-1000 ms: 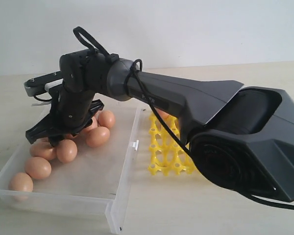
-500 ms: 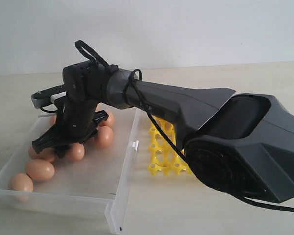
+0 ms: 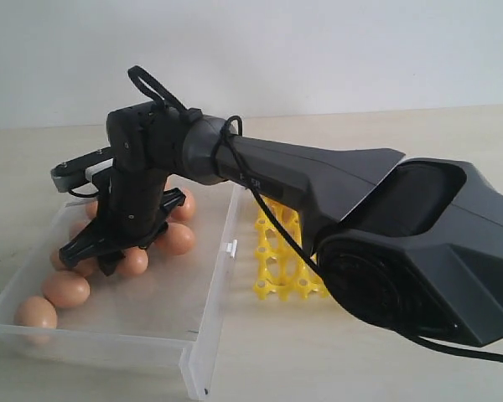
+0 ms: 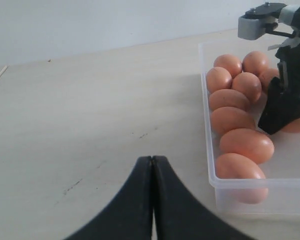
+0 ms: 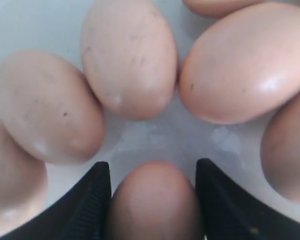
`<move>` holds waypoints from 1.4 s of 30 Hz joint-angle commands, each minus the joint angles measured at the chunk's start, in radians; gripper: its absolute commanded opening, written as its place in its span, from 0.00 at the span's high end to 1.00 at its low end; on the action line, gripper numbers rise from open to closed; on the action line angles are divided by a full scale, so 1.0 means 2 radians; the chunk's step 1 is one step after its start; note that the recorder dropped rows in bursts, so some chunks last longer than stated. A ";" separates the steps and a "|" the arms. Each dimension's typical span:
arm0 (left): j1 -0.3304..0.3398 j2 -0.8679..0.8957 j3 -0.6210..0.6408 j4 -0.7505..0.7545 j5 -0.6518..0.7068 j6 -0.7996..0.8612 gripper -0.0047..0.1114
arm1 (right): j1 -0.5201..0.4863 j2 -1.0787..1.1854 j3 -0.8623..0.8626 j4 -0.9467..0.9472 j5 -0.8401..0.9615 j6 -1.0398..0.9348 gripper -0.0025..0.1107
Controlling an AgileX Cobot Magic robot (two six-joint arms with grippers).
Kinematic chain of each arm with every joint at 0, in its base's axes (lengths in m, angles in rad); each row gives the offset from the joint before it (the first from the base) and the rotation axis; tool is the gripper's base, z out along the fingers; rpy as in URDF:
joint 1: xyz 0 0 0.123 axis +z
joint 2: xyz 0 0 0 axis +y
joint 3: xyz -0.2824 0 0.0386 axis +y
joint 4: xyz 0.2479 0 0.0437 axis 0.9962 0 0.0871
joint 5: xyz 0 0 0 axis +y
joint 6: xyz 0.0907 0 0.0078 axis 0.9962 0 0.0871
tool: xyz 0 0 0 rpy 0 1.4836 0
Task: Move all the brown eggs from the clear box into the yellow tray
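Observation:
Several brown eggs lie along the left side of the clear box. My right gripper is down inside the box among them. In the right wrist view its open fingers straddle one egg that still rests on the box floor, the fingers close against its sides. Other eggs ring it. The yellow tray sits right of the box, mostly hidden behind my right arm. My left gripper is shut and empty, over bare table beside the box.
The box's clasp tab sticks out toward the tray. The right arm's thick black body fills the right foreground. Light wooden table stretches away from the box, with a pale wall behind.
The right gripper has dropped lower into the box and shifted slightly right, settling its fingers around one egg. The left gripper has stayed put.

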 commanded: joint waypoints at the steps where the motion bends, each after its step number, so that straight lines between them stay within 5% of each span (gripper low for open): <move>1: -0.003 -0.003 -0.002 -0.003 -0.003 -0.001 0.96 | 0.002 -0.025 -0.003 0.010 0.005 -0.027 0.98; 17: -0.003 -0.003 -0.002 -0.003 -0.003 -0.001 0.96 | 0.028 -0.158 -0.002 0.067 -0.047 -0.150 0.98; 35: -0.003 -0.003 -0.002 -0.003 -0.003 -0.001 0.96 | 0.036 -0.265 -0.002 0.040 -0.198 -0.165 0.98; 42: -0.003 -0.003 -0.002 -0.003 -0.003 -0.001 0.96 | 0.055 -0.266 0.133 0.073 -0.273 -0.196 0.98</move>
